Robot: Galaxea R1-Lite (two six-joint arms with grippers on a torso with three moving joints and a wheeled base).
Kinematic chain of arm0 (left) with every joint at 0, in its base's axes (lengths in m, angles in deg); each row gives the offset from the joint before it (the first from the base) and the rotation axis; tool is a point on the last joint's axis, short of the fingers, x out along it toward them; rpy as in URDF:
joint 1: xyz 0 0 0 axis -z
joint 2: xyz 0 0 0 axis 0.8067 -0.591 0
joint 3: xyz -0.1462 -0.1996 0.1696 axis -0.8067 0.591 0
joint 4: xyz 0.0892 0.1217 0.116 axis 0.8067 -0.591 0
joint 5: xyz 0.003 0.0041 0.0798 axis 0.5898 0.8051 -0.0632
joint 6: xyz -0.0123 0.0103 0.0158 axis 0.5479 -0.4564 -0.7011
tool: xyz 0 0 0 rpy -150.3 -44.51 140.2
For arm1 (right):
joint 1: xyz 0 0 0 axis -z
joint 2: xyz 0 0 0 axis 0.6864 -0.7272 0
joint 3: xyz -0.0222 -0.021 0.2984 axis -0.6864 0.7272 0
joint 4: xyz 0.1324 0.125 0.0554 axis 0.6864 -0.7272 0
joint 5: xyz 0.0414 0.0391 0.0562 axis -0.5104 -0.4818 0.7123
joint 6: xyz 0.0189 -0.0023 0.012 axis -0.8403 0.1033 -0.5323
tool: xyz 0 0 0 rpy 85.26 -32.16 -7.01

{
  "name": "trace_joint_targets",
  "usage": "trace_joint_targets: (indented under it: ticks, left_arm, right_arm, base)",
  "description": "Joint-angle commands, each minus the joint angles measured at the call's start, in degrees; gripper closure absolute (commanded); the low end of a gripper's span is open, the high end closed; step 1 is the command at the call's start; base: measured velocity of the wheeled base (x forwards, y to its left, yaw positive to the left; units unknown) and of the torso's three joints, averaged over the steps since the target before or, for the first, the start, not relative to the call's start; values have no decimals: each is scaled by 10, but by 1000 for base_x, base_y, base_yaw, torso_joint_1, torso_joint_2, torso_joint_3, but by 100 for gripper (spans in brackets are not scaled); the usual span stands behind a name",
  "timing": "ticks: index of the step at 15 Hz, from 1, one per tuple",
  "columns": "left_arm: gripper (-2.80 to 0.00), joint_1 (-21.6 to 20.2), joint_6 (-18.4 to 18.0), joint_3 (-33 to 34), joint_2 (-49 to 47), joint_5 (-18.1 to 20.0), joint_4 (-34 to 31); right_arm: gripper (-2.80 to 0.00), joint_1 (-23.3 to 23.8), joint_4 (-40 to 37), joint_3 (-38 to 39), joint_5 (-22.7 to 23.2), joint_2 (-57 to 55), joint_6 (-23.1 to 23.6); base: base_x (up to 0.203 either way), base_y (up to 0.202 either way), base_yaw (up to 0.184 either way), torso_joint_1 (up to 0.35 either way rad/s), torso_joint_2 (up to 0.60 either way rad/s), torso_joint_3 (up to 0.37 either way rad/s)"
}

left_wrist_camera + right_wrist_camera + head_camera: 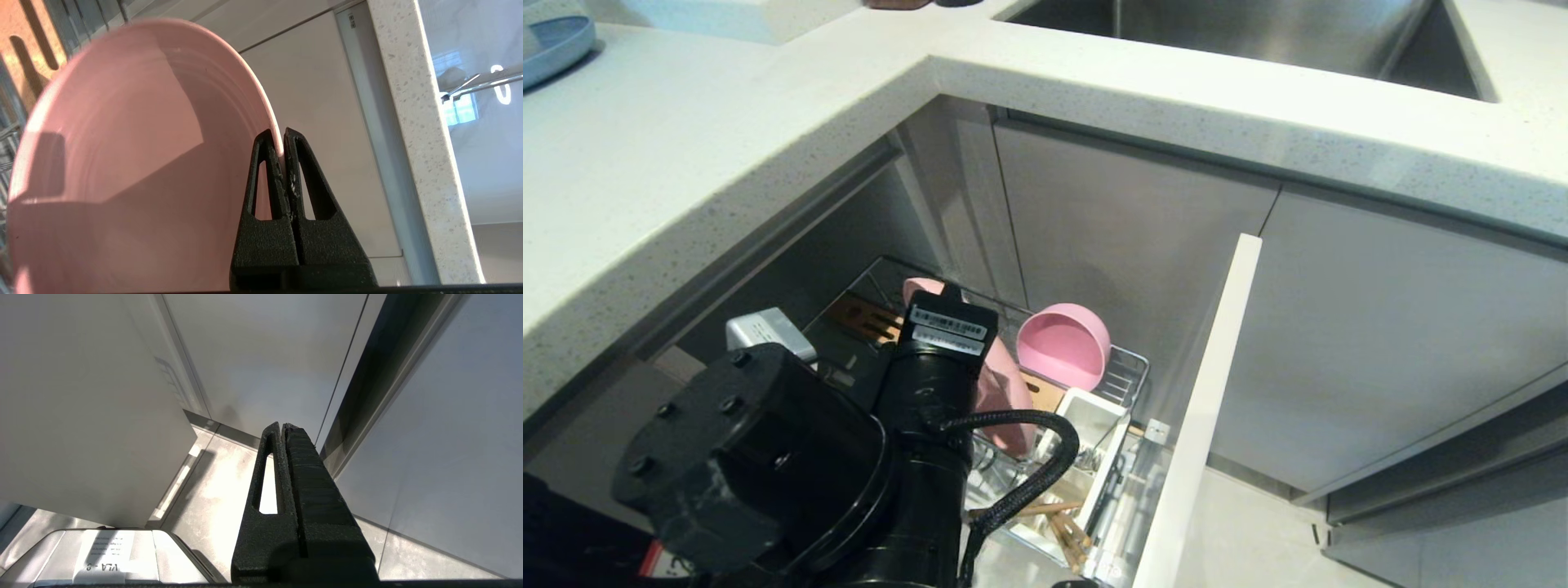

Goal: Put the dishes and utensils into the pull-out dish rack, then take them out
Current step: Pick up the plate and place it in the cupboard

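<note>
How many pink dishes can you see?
2. The pink plate stands on edge in the pull-out dish rack, its rim pinched by the left gripper. The pink bowl sits tipped at the rack's far end. The arm could hide others.

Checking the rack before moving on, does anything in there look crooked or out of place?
Nothing looks damaged or spilled. The pink bowl sits tipped on its side at the back of the rack. The left pincer is shut on the pink plate's rim, and chopsticks lie in front.
</note>
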Motion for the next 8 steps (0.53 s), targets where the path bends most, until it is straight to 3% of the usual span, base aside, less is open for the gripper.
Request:
trace_joint_targets:
  ticks: [1, 8]
  left_arm:
    - [0, -1, 4, 8, -5, -4, 3]
    - [0, -12, 15, 27, -13, -5, 3]
  right_arm:
    - [0, 0, 0, 1, 0, 0, 0]
    - [0, 0, 1, 1, 0, 0, 0]
  base:
    - [0, 0, 0, 0, 0, 0]
    - [0, 0, 0, 0, 0, 0]
